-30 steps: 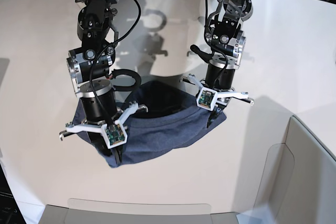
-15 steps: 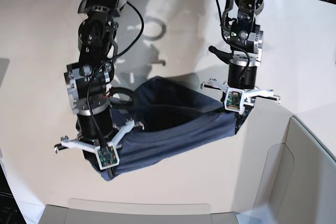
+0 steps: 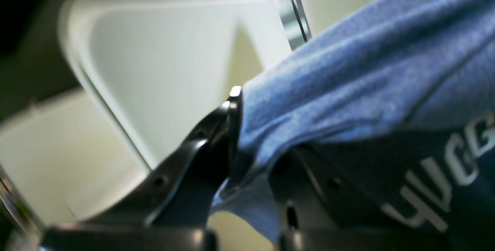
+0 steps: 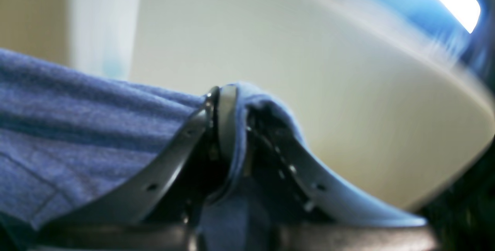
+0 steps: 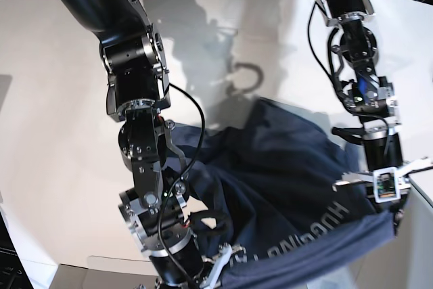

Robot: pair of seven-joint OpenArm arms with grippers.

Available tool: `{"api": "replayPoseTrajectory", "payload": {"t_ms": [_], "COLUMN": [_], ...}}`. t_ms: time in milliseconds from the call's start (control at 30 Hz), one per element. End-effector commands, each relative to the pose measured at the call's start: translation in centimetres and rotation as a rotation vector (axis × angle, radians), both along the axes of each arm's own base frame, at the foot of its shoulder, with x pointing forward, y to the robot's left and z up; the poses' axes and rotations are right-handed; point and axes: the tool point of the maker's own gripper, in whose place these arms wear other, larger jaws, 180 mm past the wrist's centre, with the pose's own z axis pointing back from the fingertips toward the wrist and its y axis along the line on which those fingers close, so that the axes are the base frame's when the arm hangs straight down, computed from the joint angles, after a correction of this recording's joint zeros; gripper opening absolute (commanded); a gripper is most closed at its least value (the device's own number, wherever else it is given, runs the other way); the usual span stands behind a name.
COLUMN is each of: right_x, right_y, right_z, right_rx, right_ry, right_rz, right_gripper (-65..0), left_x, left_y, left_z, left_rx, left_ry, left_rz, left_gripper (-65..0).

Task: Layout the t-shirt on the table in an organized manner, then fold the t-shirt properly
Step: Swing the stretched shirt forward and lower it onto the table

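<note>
Shirt (image 5: 284, 167) fabric, dark heathered blue, hangs stretched between the two claws, with one edge pulled taut from the left claw (image 5: 391, 220) across to the right claw (image 5: 218, 277). Behind that raised edge the cloth slopes away and down toward the desk (image 5: 61, 86), where its far part lies bunched between the two arms. White lettering (image 5: 308, 233) runs along the cloth just below the taut edge, nearer the left claw than the right, and reads reversed in the base view.

In the left wrist view the left claw (image 3: 247, 135) is pressed together on a fold of the shirt (image 3: 348, 73); the cloth spills out from between its two dark fingers (image 3: 232, 108) and drapes over the finger on the far side, where large pale letters (image 3: 433, 189) show. Beyond the claw stands a pale bin wall (image 3: 162, 73), blurred.

In the right wrist view the right claw (image 4: 232, 127) is likewise pinching the shirt (image 4: 77, 119), a rolled hem wrapped over the tip of one finger (image 4: 224, 119) and tucked down between the pair. The cloth stretches off to one side of this claw, and a pale panel (image 4: 309, 88) fills the background beyond it, its rounded edge blurred.

Both claws hang above the near edge of the desk, well apart from each other.
</note>
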Motion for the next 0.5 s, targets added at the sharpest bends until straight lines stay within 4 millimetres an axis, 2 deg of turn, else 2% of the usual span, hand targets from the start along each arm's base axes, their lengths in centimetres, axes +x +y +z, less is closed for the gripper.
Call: {"api": "replayPoseTrajectory", "payload": {"t_ms": [0,267,467], "right_x": [0.0,-1.3,-4.4], "right_y": [-0.9,4.0,6.7], "right_z": [3.5,10.5,16.5], "right_rx": [0.026,0.002,0.01], "right_ry": [-0.095,-0.308,-0.475], "right_rz": [-0.031,0.13,0.252], "right_gripper": [-65.0,-65.0,-65.0], "left_x": [-1.3,-4.4,-6.5], "left_y": [1.1,3.2,4.6], "left_z": [3.0,10.6,15.6], "left_rx": [0.018,0.072,0.15], "left_ry": [-0.1,-0.309,-0.428], "left_rz": [0.052,0.129,0.183], "left_gripper": [-65.0,-65.0,-65.0]}}
